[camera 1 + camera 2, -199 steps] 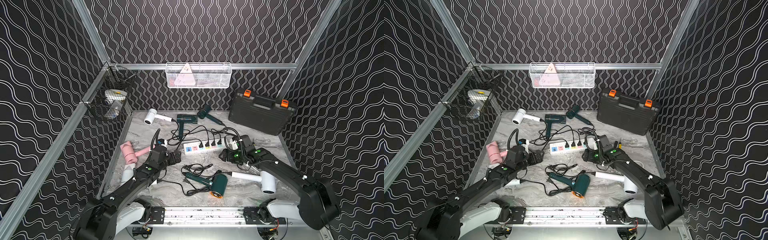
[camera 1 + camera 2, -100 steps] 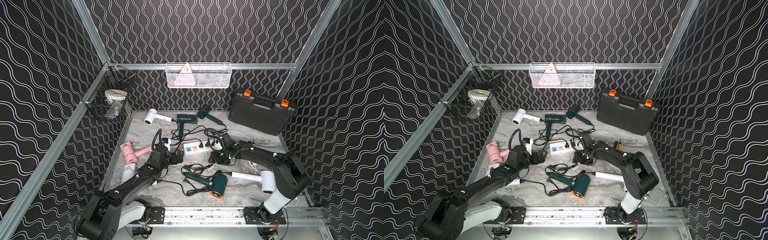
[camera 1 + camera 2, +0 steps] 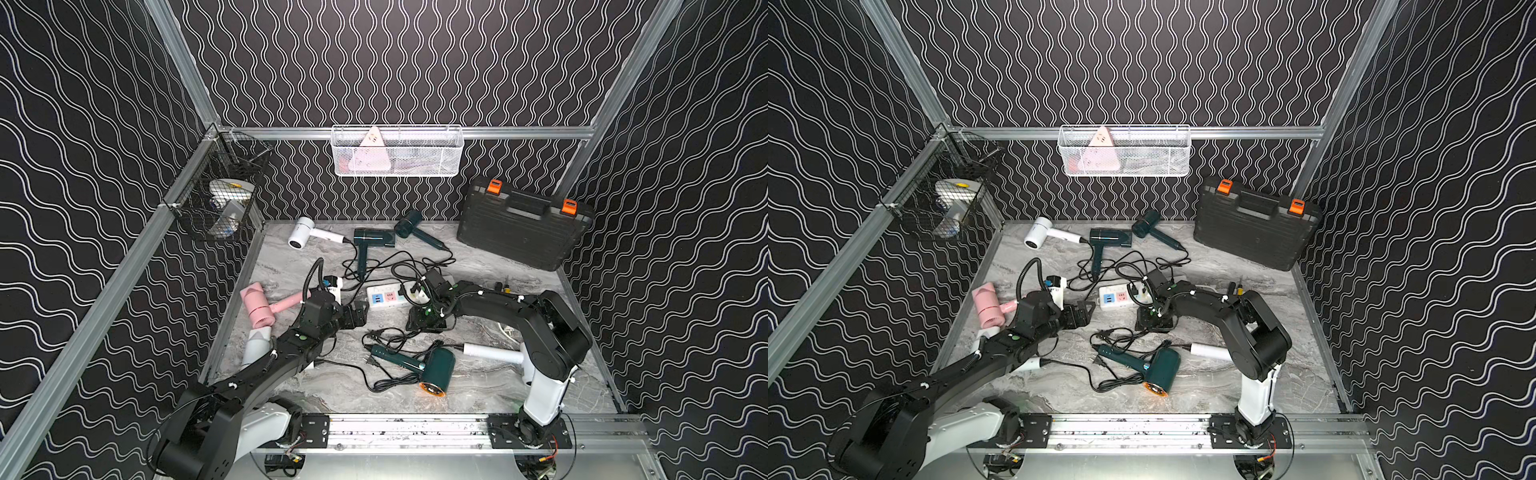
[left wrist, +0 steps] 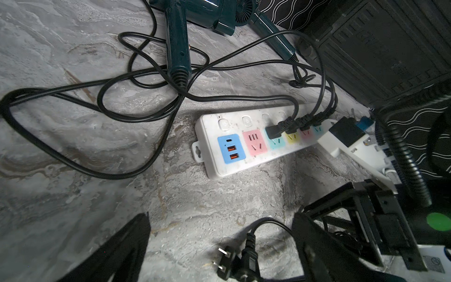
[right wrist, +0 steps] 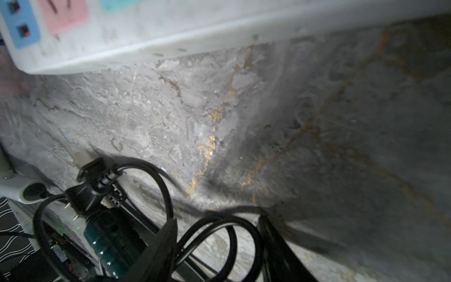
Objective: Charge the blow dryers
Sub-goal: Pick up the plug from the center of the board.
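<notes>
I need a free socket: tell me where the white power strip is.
Mid-table in both top views, the power strip lies between the left gripper and the right arm, which covers its right end.

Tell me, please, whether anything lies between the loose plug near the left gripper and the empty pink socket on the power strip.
Nothing visible does. In the left wrist view, only bare table lies between the loose plug and the power strip; its empty pink socket faces up, and the plugged-in cords sit farther along.
</notes>
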### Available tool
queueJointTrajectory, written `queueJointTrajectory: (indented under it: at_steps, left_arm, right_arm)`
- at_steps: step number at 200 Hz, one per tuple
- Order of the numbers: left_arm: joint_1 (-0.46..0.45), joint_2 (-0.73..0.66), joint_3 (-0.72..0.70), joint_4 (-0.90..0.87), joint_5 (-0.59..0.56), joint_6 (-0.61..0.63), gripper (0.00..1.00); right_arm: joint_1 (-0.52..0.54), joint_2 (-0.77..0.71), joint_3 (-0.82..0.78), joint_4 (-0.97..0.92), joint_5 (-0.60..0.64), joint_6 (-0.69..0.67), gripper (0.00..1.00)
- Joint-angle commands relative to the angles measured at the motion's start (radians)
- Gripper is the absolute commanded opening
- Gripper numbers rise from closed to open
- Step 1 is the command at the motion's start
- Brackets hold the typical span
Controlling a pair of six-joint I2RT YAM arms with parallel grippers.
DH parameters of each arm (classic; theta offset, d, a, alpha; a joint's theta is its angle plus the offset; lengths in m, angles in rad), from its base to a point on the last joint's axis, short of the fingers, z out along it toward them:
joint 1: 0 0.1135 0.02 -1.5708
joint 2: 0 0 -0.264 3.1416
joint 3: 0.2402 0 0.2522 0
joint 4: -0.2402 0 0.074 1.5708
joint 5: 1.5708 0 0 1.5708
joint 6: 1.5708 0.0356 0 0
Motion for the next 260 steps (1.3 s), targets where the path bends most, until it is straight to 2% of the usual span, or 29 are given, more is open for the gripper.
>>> queueJointTrajectory:
  at_steps: [1, 28, 54, 95, 145, 209, 260]
  left_arm:
    - [0.0, -0.003, -0.003, 0.037, 0.001, 0.01, 0.96]
    - [0.0, -0.006, -0.004, 0.04, 0.002, 0.01, 0.96]
    - [0.0, -0.009, -0.007, 0.046, 0.008, 0.01, 0.95]
    - [-0.006, -0.018, -0.013, 0.055, 0.018, 0.016, 0.95]
    - [-0.018, -0.014, -0.012, 0.077, 0.045, 0.022, 0.92]
    - [-0.069, -0.007, 0.007, 0.062, 0.028, 0.059, 0.89]
    - [-0.125, 0.054, 0.053, 0.018, -0.028, 0.087, 0.89]
  right_arm:
    - [0.003, 0.014, -0.005, -0.005, 0.014, 0.029, 0.53]
    - [0.003, 0.004, -0.005, 0.023, 0.024, 0.05, 0.41]
    - [0.003, -0.011, 0.049, 0.023, 0.082, 0.054, 0.23]
    - [0.003, -0.055, 0.097, 0.065, 0.136, 0.032, 0.0]
    - [0.003, -0.165, 0.072, 0.179, 0.178, -0.068, 0.0]
    - [0.003, -0.252, 0.034, 0.335, 0.105, -0.179, 0.0]
    - [0.003, -0.316, -0.059, 0.506, 0.029, -0.182, 0.0]
